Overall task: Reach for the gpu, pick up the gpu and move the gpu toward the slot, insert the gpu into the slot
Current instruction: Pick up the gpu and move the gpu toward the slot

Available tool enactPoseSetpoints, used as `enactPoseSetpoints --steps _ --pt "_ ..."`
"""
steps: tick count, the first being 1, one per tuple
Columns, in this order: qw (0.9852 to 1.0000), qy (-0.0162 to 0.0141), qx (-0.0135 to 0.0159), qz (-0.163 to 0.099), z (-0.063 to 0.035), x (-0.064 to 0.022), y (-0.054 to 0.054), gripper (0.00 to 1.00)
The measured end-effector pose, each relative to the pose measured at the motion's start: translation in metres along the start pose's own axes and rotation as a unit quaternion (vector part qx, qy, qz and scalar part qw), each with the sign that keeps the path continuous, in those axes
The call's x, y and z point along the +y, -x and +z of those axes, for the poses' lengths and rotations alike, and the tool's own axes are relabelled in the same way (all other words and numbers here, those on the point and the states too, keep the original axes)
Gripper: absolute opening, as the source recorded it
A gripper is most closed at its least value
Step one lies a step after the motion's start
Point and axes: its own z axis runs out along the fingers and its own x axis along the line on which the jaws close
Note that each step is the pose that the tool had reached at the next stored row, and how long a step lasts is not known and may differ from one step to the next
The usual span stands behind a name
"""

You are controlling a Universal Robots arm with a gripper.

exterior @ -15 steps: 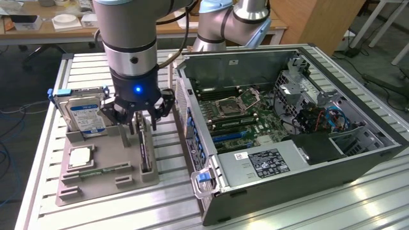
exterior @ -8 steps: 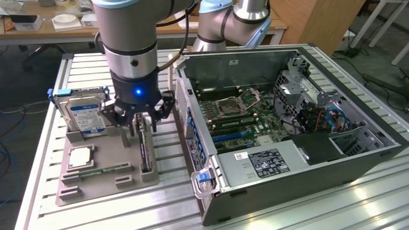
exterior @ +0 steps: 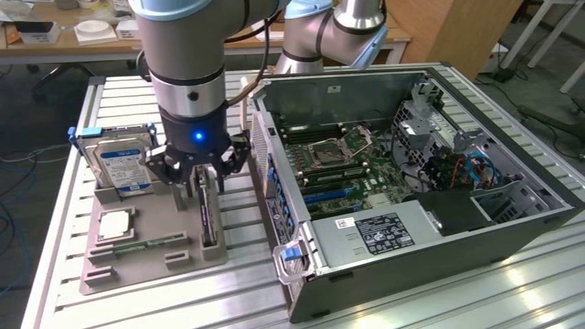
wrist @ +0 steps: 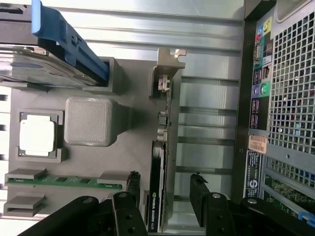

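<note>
Hovering low over gpu [exterior: 208, 219] with fingers [wrist: 199, 191] spread to either side of it, nothing pinched. Find gpu stood on edge in grey tray [exterior: 146, 269] slit, along tray edge nearest case [exterior: 457, 253] (upright, presumably, to offer its top edge).

Fairly bright, even indoor light falls from above in the exterior view, laying pale glare streaks on the metal table [exterior: 512, 288] toward the exterior view's right and only a soft shadow on the grey tray [exterior: 137, 267], while a small blue lamp [exterior: 196, 137] glows on the arm. The inside of the computer case [exterior: 412, 281] lies dimmer under its walls. In the wrist view the table's slats shine washed-out white and the square chip [wrist: 37, 135] glares pale.
</note>
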Motion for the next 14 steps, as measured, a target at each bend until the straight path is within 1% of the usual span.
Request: enactPoseSetpoints --steps 11,14 --pt "1.0000 0.0000 0.0000 0.000 0.0095 -0.0006 0.0000 0.53" --pt "1.0000 -0.0001 0.0001 0.000 0.0101 -0.0006 0.0000 0.53"
